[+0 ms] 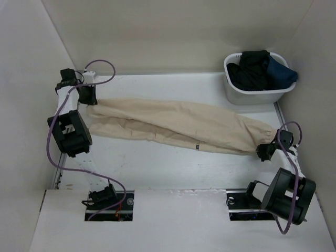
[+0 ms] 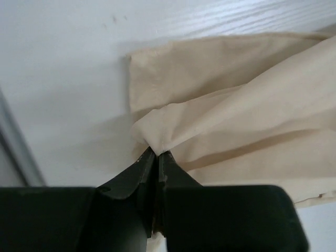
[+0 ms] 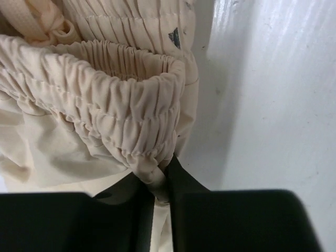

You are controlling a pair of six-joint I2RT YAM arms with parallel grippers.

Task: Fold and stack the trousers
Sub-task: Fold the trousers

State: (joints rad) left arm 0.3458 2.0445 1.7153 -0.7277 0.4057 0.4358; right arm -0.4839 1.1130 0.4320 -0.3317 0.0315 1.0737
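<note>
The beige trousers point(image 1: 178, 126) lie stretched across the white table from far left to right, legs to the left, gathered waistband to the right. My left gripper point(image 1: 88, 97) is shut on the leg-end fabric point(image 2: 173, 126), pinched between the fingertips point(image 2: 146, 160). My right gripper point(image 1: 265, 151) is shut on the gathered waistband point(image 3: 121, 105), a fold of it caught between the jaws. A small dark label point(image 3: 175, 37) shows on the waistband, and another dark label point(image 1: 198, 146) on the near edge of the cloth.
A white basket point(image 1: 257, 93) at the back right holds black and navy garments point(image 1: 260, 68). White walls close in the table on the left, back and right. The arm bases sit at the near edge point(image 1: 107, 199).
</note>
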